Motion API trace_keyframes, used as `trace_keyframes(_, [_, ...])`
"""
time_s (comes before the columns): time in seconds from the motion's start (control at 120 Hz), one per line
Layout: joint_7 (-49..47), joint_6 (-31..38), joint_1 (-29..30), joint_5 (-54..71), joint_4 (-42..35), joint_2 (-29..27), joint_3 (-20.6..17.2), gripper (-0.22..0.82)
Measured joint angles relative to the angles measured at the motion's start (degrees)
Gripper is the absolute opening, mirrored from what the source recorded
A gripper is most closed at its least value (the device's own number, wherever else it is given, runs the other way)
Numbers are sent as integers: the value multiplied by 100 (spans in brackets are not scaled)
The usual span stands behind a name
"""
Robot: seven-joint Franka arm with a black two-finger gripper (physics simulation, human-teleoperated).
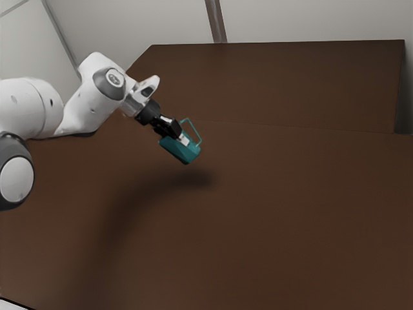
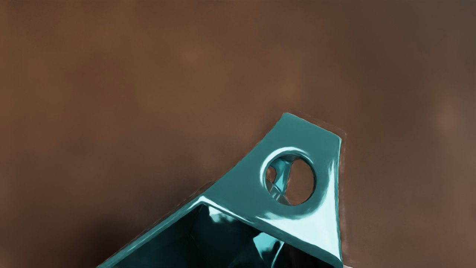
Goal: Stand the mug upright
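In the exterior view, the teal mug [image 1: 179, 151] is tilted in the air over the table, its thin squared handle toward the exterior view's right. My gripper [image 1: 181, 137] reaches down to it from the upper left and is shut on it, with a pale fingertip against the teal surface. The wrist view has the mug [image 2: 238, 197] close to my hand, its dark hollow facing the camera and the flat handle piece with a round hole sticking out from the rim. The far finger's contact is hidden.
The broad brown table [image 1: 277, 219] stretches below the arm, and a soft shadow of arm and mug falls on it. Pale walls [image 1: 310, 19] stand beyond its far edge.
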Motion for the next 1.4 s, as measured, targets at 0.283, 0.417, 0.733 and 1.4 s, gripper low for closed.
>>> trace_keyframes(0.283, [-1211, 807, -102, 3857, 44, 181, -579, -16])
trace_keyframes(0.417, [-1769, 1140, -100, 4086, -163, 323, -588, -16])
trace_keyframes(0.733, [-2719, 1511, -91, 3870, -484, 410, -589, -10])
trace_keyframes(1.4, [-3696, -636, -77, 3883, 1632, -677, -605, 55])
